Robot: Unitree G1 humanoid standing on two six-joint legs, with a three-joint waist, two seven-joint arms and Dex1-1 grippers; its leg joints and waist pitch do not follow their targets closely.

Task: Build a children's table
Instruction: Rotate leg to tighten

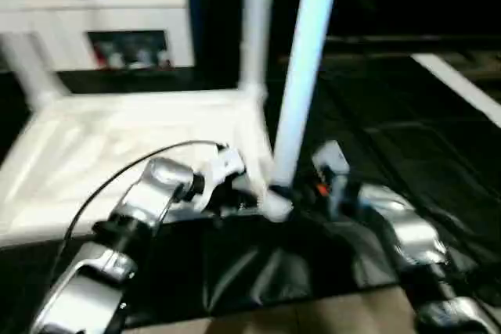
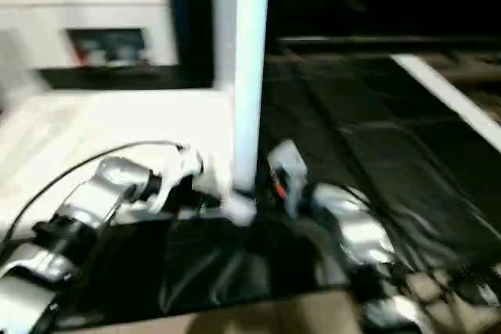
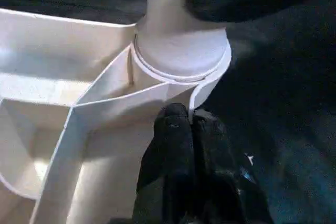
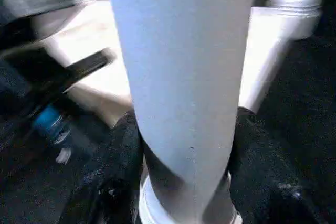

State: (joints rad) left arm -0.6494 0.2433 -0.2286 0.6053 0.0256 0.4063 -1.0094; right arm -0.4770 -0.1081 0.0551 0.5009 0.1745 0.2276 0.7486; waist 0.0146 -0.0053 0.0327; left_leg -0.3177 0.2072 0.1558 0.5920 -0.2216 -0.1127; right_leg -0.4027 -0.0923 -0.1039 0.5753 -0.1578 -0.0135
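Note:
The white table top (image 1: 117,138) lies upside down, ribbed side up. Two legs stand in its far corners, one (image 1: 256,21) at the far right and one (image 1: 27,72) leaning at the far left. A third leg (image 1: 301,84) stands upright in the near right corner socket (image 3: 181,56). My right gripper (image 4: 184,145) is shut on this leg just above the socket, one black finger (image 4: 123,150) on each side. My left gripper (image 3: 181,116) is shut, its fingertips together against the table's rim beside the same socket.
A white cabinet (image 1: 94,29) with glass doors stands behind the table. Black sheeting (image 1: 391,115) covers the floor to the right, crossed by a white strip (image 1: 458,84). Bare wooden floor (image 1: 313,314) shows at the near edge.

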